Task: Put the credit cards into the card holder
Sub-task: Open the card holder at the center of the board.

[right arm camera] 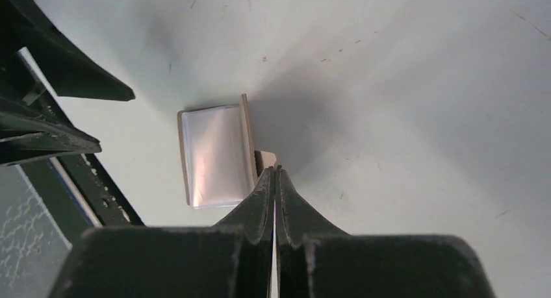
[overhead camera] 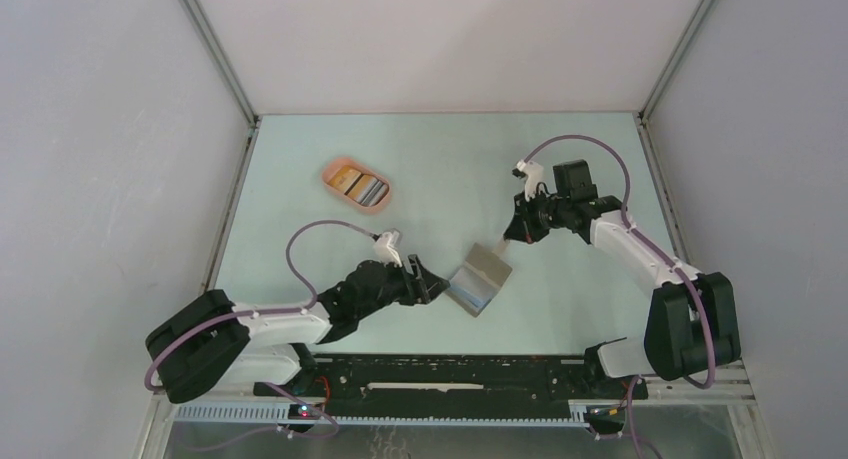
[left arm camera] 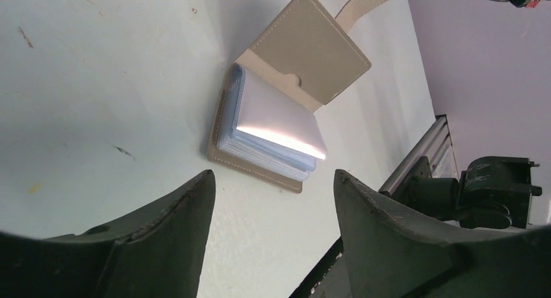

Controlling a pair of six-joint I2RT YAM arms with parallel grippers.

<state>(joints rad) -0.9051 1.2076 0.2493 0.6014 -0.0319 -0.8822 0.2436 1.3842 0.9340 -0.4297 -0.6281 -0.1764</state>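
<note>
The card holder [overhead camera: 481, 277] lies open near the table's middle. Its beige cover [left arm camera: 310, 46] is lifted, and its clear sleeves [left arm camera: 278, 124] rest on the lower half. My right gripper [overhead camera: 509, 237] is shut on the holder's tab [right arm camera: 265, 159] at the far corner, its jaws pressed together [right arm camera: 274, 172]. My left gripper [overhead camera: 438, 283] is open just left of the holder, with nothing between its fingers [left arm camera: 273, 181]. The credit cards [overhead camera: 362, 187], one yellow-orange and others dark with pale stripes, lie in a tray at the back left.
The peach-orange oval tray [overhead camera: 335, 169] sits at the back left, apart from both arms. The metal rail [overhead camera: 450, 374] with the arm bases runs along the near edge. White walls enclose the table on three sides.
</note>
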